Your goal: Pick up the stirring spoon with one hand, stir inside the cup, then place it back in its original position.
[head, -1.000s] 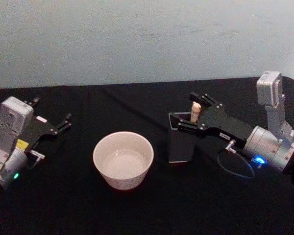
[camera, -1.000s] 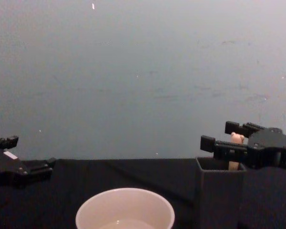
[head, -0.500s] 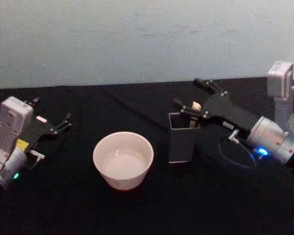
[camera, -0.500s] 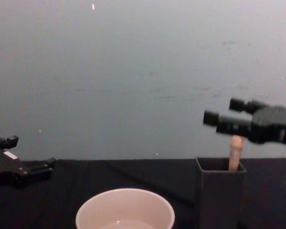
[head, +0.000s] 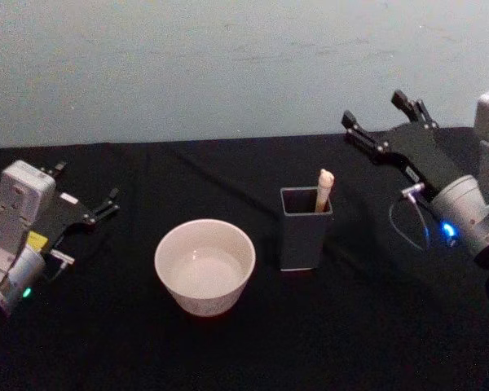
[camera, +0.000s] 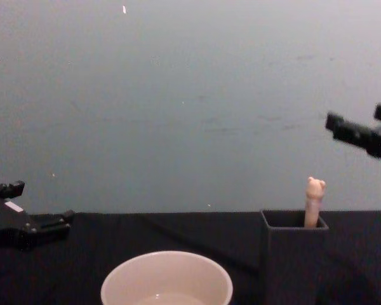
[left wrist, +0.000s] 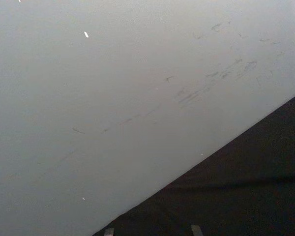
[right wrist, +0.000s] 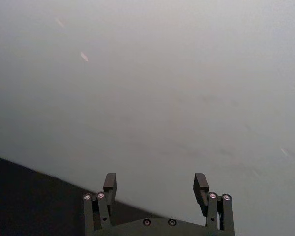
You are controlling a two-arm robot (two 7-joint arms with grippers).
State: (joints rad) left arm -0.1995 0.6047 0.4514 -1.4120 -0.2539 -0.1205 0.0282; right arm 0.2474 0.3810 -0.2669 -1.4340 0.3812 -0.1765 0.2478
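Note:
The stirring spoon (head: 323, 191) stands in the dark grey square holder (head: 305, 230), its cream handle leaning on the right inner wall. Its bear head (camera: 315, 187) pokes above the holder's rim (camera: 293, 226). To the holder's left sits the wide cream cup (head: 204, 265), also seen low in the chest view (camera: 167, 278). My right gripper (head: 373, 108) hangs open and empty, high above and right of the holder, well apart from the spoon. Its fingers (right wrist: 109, 183) frame only the wall. The left gripper (head: 87, 182) rests open at the table's left side.
A black cloth (head: 228, 342) covers the table, which ends at a pale wall (head: 228, 65) behind. A thin cable loops beside the right wrist (head: 407, 224). Bare cloth lies in front of the cup and holder.
The right gripper, which stood around the spoon's handle at the holder, has lifted and drawn back to the right, empty. The spoon stays in the holder. The left arm has not moved.

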